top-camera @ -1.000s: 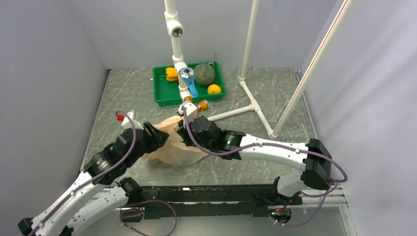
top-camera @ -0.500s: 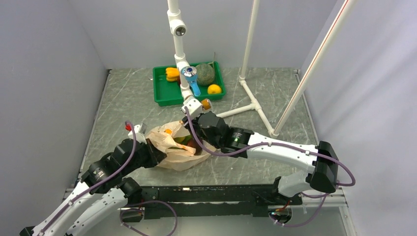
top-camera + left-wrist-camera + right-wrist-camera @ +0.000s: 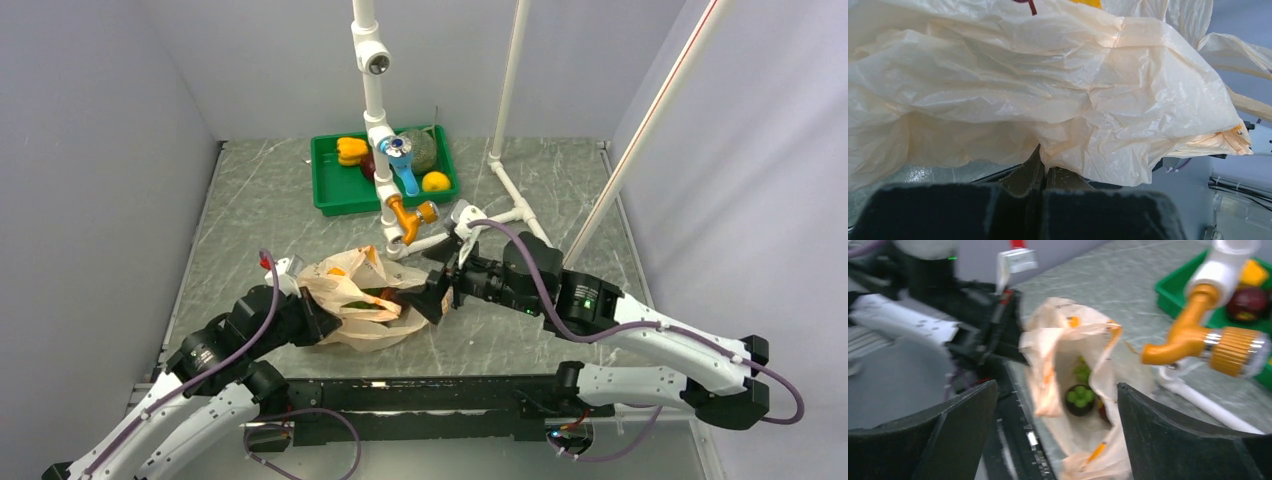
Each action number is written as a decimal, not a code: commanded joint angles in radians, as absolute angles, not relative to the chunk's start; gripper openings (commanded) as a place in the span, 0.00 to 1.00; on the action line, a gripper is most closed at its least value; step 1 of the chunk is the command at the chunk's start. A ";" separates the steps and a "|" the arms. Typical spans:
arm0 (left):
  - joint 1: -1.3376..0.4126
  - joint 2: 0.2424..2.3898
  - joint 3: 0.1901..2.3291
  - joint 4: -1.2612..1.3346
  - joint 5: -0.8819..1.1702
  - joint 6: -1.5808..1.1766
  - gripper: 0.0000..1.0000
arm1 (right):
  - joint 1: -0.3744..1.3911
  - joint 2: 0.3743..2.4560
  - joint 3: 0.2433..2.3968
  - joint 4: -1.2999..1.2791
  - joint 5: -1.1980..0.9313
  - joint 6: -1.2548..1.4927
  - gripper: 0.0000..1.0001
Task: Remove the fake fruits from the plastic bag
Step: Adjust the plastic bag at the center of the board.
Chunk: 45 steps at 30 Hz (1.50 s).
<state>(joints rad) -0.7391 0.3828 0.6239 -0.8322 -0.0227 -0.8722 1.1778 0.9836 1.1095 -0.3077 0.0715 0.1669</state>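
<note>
Here, the left tool is pinched together on the left edge of the plastic bag, which lies on the worktop. A green bunch sits inside it. The right tool has its fingers wide apart just beside the bag's right side.

The plastic bag half-hides fake fruits.

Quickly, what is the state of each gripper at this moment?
The left gripper is closed, pinching the plastic bag.
The right gripper is open and holds nothing; it faces the bag's mouth.
</note>
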 commanded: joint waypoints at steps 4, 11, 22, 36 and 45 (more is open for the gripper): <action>-0.737 0.395 0.689 -0.842 -0.048 -0.841 0.00 | 1.182 1.118 1.030 -0.199 -0.150 0.241 0.50; -0.738 0.333 0.679 -0.849 -0.049 -0.854 0.08 | 1.186 1.251 0.932 -0.013 0.161 0.247 0.02; -0.737 0.443 1.210 -0.956 -0.083 -0.526 0.99 | 1.224 1.465 0.902 0.156 0.005 0.289 0.03; -0.639 0.973 1.208 -0.825 0.018 -0.274 0.99 | 1.225 1.291 0.726 0.287 0.057 0.391 0.00; -0.553 1.015 1.027 -0.755 0.312 -0.185 0.99 | 1.224 1.286 0.715 0.277 0.097 0.356 0.00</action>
<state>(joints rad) -0.5549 1.0386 1.0565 -0.8120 0.1886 -0.2489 1.2228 1.2945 0.7132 0.2245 0.0654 0.3668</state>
